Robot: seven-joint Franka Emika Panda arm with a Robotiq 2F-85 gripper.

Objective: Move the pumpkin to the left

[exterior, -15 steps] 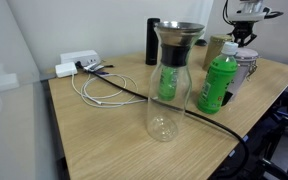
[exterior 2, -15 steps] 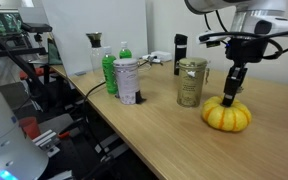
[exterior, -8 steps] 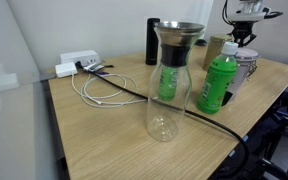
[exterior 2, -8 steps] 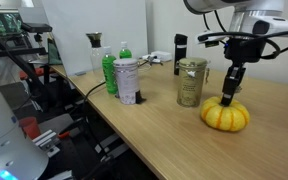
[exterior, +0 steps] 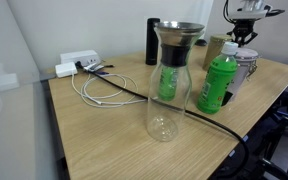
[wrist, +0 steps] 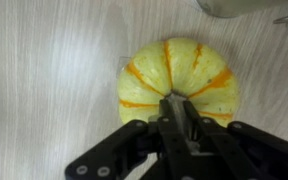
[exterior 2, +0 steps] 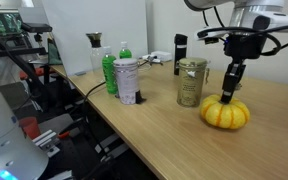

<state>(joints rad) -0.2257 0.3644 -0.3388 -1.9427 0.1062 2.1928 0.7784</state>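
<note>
Pincer (exterior 2: pixel 230 94) clenched on the crown of the small round yellow-orange ribbed pumpkin (exterior 2: pixel 225 115), directly beneath it, resting on the light wooden table (exterior 2: pixel 164 120), right of the dull metal tin (exterior 2: pixel 191 82).

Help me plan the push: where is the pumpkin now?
In an exterior view the pumpkin sits on the wooden table toward the picture's right, beside the metal can, directly under the gripper.

Looks like a robotics lab or office workroom. Pale wooden bench (exterior: pixel 104 135) hemmed by white partition panels (exterior 2: pixel 119 20), with a white power block (exterior: pixel 76 62) and looped charging cables (exterior: pixel 96 92) lying on it. Alongside, cluttered equipment racks (exterior 2: pixel 14 45) with red framing and trailing black wires.
</note>
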